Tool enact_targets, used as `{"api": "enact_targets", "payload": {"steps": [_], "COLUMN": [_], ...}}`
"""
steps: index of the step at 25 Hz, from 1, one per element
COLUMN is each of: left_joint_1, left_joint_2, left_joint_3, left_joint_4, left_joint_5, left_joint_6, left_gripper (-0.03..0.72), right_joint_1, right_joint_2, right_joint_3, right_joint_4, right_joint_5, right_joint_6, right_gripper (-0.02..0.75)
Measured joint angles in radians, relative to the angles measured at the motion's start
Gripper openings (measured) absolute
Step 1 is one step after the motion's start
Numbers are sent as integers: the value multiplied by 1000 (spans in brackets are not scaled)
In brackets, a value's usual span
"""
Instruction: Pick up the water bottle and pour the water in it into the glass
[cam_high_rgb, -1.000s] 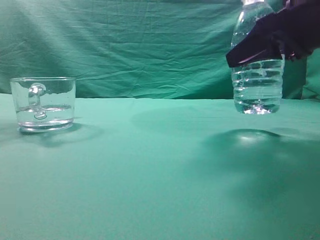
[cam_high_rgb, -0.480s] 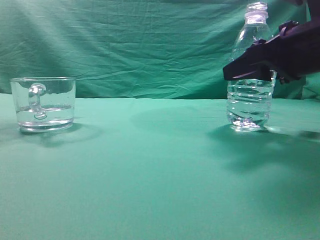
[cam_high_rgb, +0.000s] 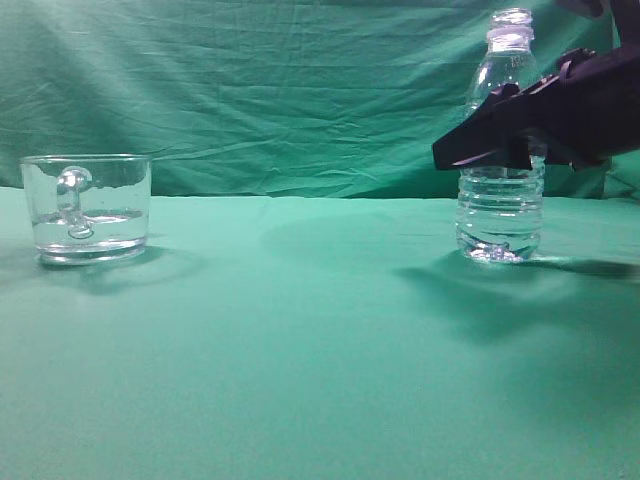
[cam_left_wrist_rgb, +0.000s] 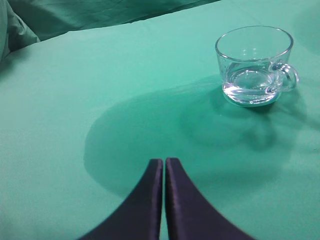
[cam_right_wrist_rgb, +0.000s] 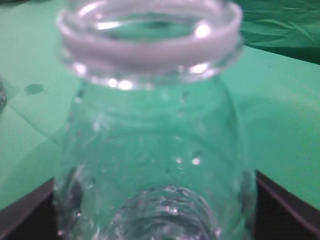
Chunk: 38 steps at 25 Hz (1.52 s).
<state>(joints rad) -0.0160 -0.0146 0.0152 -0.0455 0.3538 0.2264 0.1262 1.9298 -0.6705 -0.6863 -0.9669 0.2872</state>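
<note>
Standing upright on the green cloth near the right edge of the counter, the water bottle is a small clear plastic one with horizontal ribs on its lower body, a smooth rounded shoulder and a narrow neck with a white ring; its mouth has no cap. The water fills the ribbed lower part, colourless, with small bright reflections at the bottom. The right gripper is dark, matte and wedge-shaped, and it is around the bottle at the height of the shoulder. In the right wrist view the bottle fills nearly the whole picture, blurred, with droplets on the inner wall, and a dark finger shows at each lower corner, on both sides of the body. Whether the fingers press the plastic or only stand beside it I cannot tell.

The glass stands well apart, near the left edge of the counter. It is a short, wide mug of thick clear glass with straight sides, a heavy base and a looped handle, and a shallow layer of clear liquid lies in the bottom. The left gripper hangs above the cloth with its two dark pointed fingers closed together, holding nothing; the glass is ahead of it, to the right. The cloth is smooth on the counter and wrinkled behind as a backdrop.
</note>
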Motion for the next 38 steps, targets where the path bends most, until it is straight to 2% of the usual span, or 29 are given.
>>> {"api": "enact_targets", "payload": {"steps": [2, 3, 5, 6, 11, 21, 28, 31, 33, 35, 38], "left_joint_1": [0, 0, 0, 0, 0, 0, 0, 0, 0, 0, 0], "left_joint_2": [0, 0, 0, 0, 0, 0, 0, 0, 0, 0, 0], "left_joint_3": [0, 0, 0, 0, 0, 0, 0, 0, 0, 0, 0], "left_joint_4": [0, 0, 0, 0, 0, 0, 0, 0, 0, 0, 0], "left_joint_5": [0, 0, 0, 0, 0, 0, 0, 0, 0, 0, 0], "left_joint_6": [0, 0, 0, 0, 0, 0, 0, 0, 0, 0, 0], "left_gripper": [0, 0, 0, 0, 0, 0, 0, 0, 0, 0, 0], "right_joint_1": [0, 0, 0, 0, 0, 0, 0, 0, 0, 0, 0], "right_joint_2": [0, -4, -29, -48, -172, -408, -634, -743, -819, -900, -1007], "right_joint_3": [0, 0, 0, 0, 0, 0, 0, 0, 0, 0, 0], "right_joint_4": [0, 0, 0, 0, -32, -359, -379, -395, -453, -543, -730], "right_joint_5": [6, 18, 45, 65, 181, 304, 529, 621, 642, 642, 630], "right_joint_6": [19, 33, 61, 77, 141, 485, 537, 614, 673, 783, 1031], "right_gripper": [643, 661, 644, 686, 670, 670, 407, 207, 83, 0, 0]}}
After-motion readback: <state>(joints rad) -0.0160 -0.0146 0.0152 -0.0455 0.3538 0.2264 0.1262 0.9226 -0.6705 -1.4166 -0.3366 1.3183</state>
